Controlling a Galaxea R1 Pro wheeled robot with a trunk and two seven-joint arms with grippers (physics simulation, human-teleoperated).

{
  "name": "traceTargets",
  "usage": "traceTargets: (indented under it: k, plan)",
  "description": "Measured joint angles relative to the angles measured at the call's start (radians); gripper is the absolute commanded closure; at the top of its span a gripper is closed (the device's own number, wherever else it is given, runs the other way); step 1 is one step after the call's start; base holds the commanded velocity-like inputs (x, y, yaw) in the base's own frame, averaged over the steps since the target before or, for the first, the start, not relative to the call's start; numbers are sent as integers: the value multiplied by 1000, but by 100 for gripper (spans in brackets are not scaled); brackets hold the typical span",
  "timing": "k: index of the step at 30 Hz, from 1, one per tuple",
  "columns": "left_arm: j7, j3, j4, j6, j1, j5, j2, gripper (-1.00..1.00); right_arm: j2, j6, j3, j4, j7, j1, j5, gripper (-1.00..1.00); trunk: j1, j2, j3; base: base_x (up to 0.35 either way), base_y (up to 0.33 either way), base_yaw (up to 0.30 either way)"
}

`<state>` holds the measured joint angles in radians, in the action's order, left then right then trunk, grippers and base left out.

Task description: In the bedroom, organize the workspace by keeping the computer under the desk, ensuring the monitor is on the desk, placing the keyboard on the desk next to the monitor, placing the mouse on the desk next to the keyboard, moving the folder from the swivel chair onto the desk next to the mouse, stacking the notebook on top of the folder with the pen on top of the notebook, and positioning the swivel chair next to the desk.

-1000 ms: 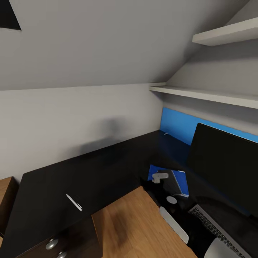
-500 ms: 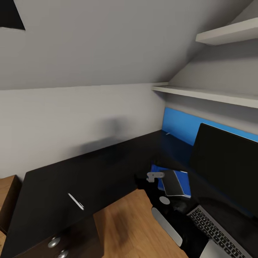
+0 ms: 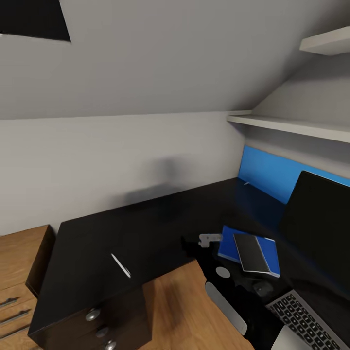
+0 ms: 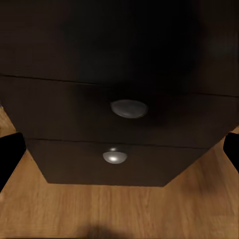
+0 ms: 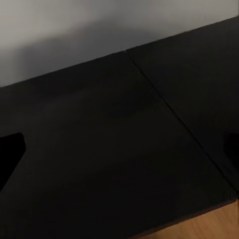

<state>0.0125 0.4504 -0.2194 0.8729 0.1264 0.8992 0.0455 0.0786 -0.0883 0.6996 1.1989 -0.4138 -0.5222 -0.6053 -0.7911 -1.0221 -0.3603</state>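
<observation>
The right claw (image 5: 119, 149) shows in the right wrist view as two dark fingertips standing far apart at the picture's sides, spread wide with nothing between them, hovering over the bare top of the long black L-shaped counter (image 3: 160, 218). In the head view a black right arm with a grey band reaches up from below toward the counter's inner corner. The left claw (image 4: 119, 154) likewise shows two dark fingertips set wide apart, empty, pointing at the black drawer unit (image 4: 119, 129) with its round silver knobs (image 4: 129, 108), above the light wood plank floor (image 4: 119, 209).

Just beyond the right arm, the flat bright blue rectangular folder (image 3: 228, 245) lies on the counter's right wing, with the thin dark notebook (image 3: 252, 253) resting on top of it, slightly askew. Nearer the front edge of that wing sits the small dark grey oval mouse (image 3: 263, 288), and beside it the slim silvery grey keyboard (image 3: 304, 318) with black keys. The very wide black-fronted monitor (image 3: 318, 223) stands behind them toward the wall, before a blue wall panel (image 3: 267, 172).

Well apart from these, on the counter's left wing near its front edge above the drawer unit, lies the slim silvery pen (image 3: 120, 265). A light wooden dresser (image 3: 17, 272) stands just beside the counter's left end. White shelves (image 3: 291, 127) run along the pale grey wall
</observation>
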Motion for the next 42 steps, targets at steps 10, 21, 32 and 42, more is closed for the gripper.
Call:
traceTargets:
  k: [10, 21, 32, 42]
  plan:
    - [0, 0, 0, 0, 0, 0, 0, -100, 0, 0, 0, -1, 0, 0, 0, -100, 0, 0, -6, 0, 0, 251]
    - [0, 0, 0, 0, 0, 1, 0, -100, -1, 1, 0, -9, 1, 0, 0, -100, 0, 0, -14, 0, 0, 251]
    - [0, 0, 0, 0, 0, 1, 0, -100, -2, 1, 0, -20, 2, 0, 1, -100, 0, 0, -21, 0, 0, 251]
    - [0, 0, 0, 0, 0, 0, 0, -100, -3, 2, 1, -27, 3, 0, 2, -100, 0, 0, -27, 0, 0, 251]
